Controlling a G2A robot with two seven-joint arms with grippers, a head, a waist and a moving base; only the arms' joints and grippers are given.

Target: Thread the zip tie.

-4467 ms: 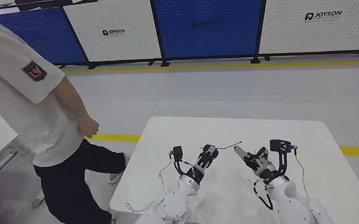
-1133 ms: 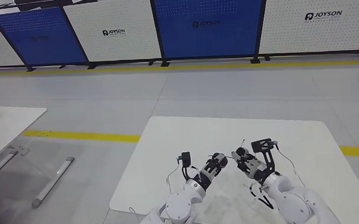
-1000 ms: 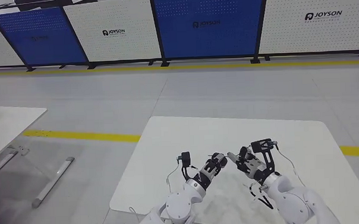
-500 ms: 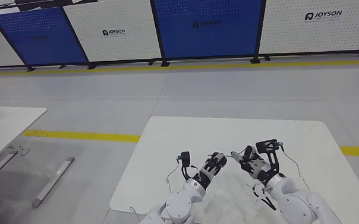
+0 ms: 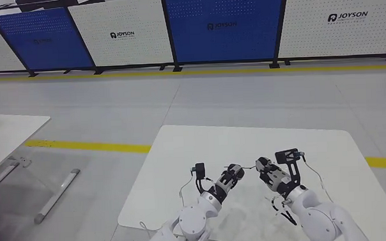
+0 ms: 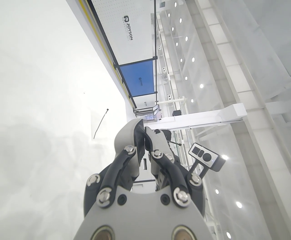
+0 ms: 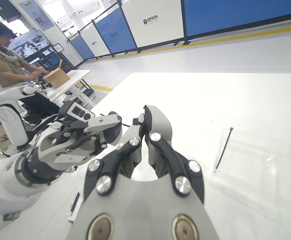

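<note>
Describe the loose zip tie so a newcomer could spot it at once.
On the white table, near the right gripper, lies a clear sheet. The loose tie rests straight on it, untouched; the other tie is pinched between the left gripper and the right.

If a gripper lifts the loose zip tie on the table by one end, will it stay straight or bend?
The loose zip tie is thin and long, so it would probably bend slightly. Lying flat on a clear sheet, it may slide when pushed.

White table (image 5: 200, 146) bears a clear plastic sheet (image 7: 250, 163) with a black zip tie (image 7: 224, 147) lying on it
</note>
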